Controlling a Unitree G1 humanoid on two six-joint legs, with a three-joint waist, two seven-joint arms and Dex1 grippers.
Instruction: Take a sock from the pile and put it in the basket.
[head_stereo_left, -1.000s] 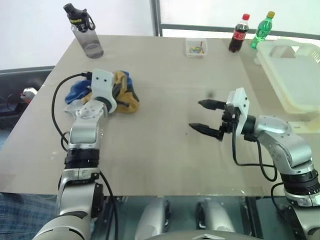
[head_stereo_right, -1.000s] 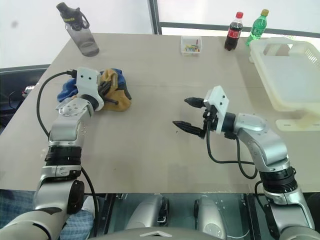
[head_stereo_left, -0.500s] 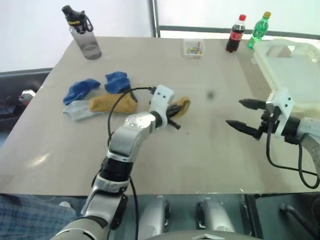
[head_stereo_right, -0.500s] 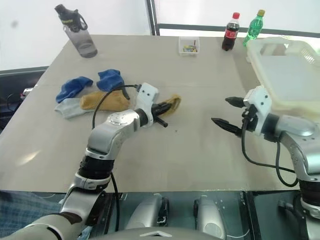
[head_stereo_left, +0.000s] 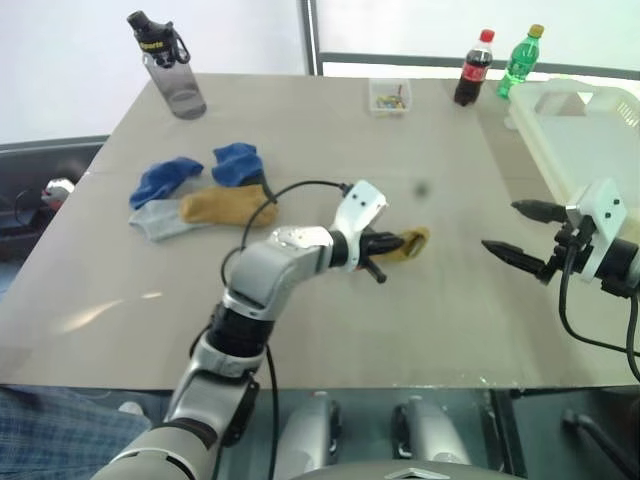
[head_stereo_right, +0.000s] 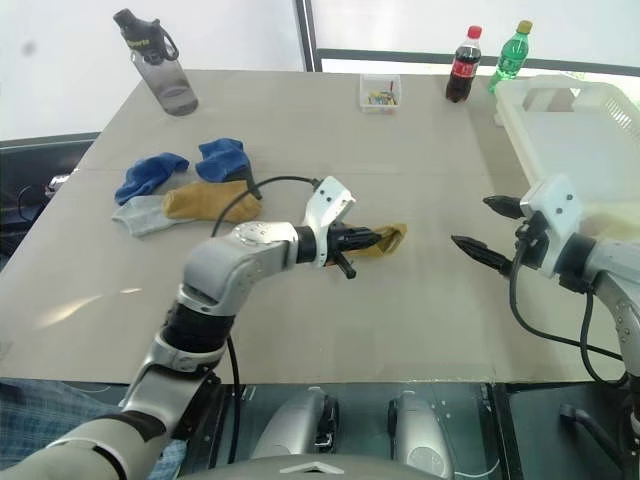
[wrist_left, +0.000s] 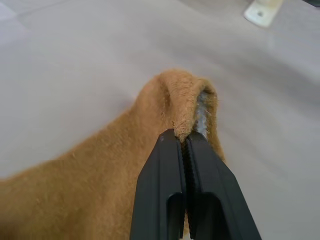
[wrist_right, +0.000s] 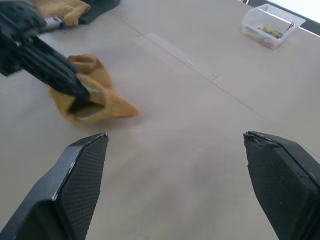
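Observation:
The pile of blue, grey and mustard socks lies at the table's left. My left gripper is shut on a mustard yellow sock over the middle of the table. The left wrist view has the two black fingers pinched on the sock's cuff. My right gripper stands open to the right of the sock, apart from it, with nothing between its fingers. The right wrist view looks at the sock from that side. The white basket stands at the far right.
A grey water bottle stands at the back left. A small clear box, a cola bottle and a green bottle stand along the back edge. Bare tabletop lies between the sock and the basket.
My left gripper has carried the mustard sock from the pile rightward to mid-table. The right gripper has drawn away to the right, still open.

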